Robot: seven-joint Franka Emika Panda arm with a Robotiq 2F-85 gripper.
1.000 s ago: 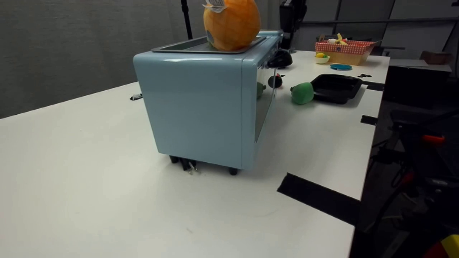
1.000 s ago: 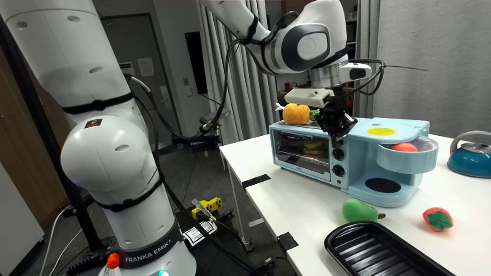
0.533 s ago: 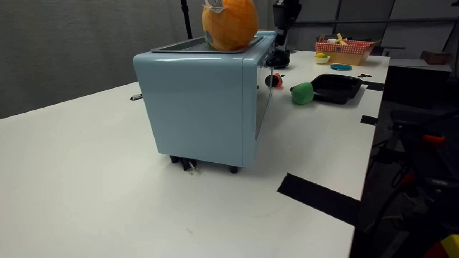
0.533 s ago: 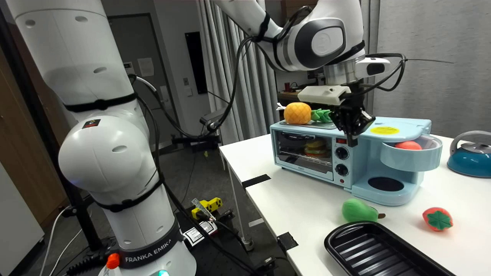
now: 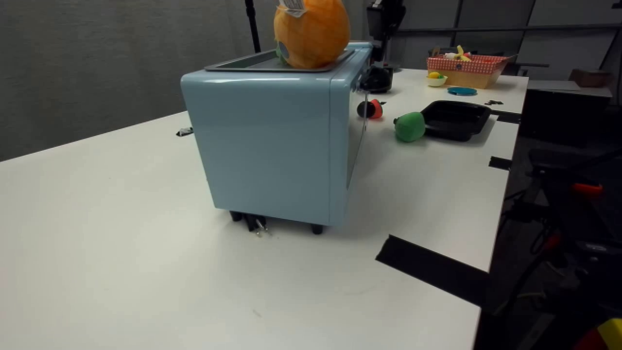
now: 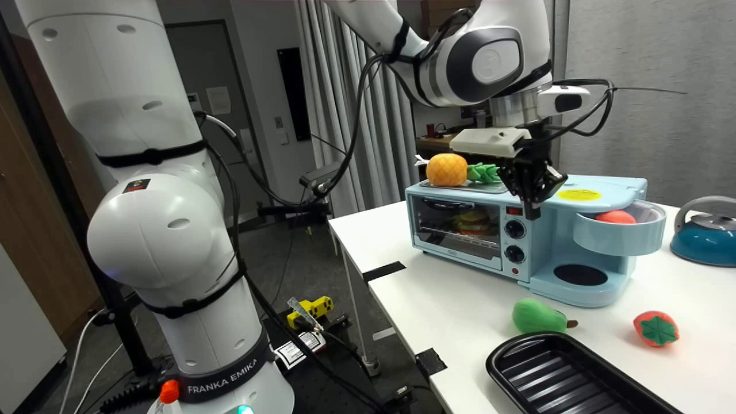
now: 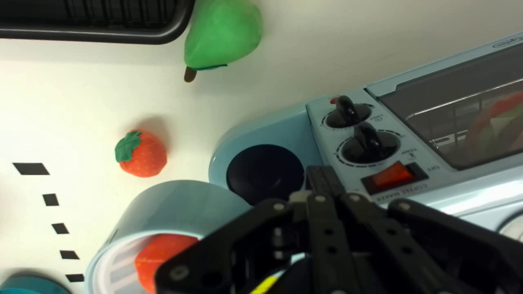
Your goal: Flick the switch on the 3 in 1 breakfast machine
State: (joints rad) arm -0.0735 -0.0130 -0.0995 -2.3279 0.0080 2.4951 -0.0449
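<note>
The 3 in 1 breakfast machine (image 6: 543, 253) is a pale blue appliance on the white table; its plain side (image 5: 262, 146) faces the camera in an exterior view. In the wrist view, its front panel has two black knobs (image 7: 369, 147) and a red rocker switch (image 7: 393, 176) marked "coffee maker" and "off". The switch also shows in an exterior view (image 6: 514, 211). My gripper (image 7: 325, 175) is shut and empty, its fingertips together. It points down at the panel's edge, beside the switch on the side away from the oven door. Whether it touches the machine, I cannot tell.
A plush pineapple (image 6: 447, 170) lies on the machine's top tray. The machine's bowl (image 6: 618, 236) sticks out, with a red toy inside. A green pear (image 6: 537, 316), a strawberry (image 6: 656, 329), a black pan (image 6: 575, 374) and a blue kettle (image 6: 707, 241) stand around the machine.
My gripper has moved right along the machine's front in an exterior view, uncovering the red switch. The machine has shifted slightly the same way.
</note>
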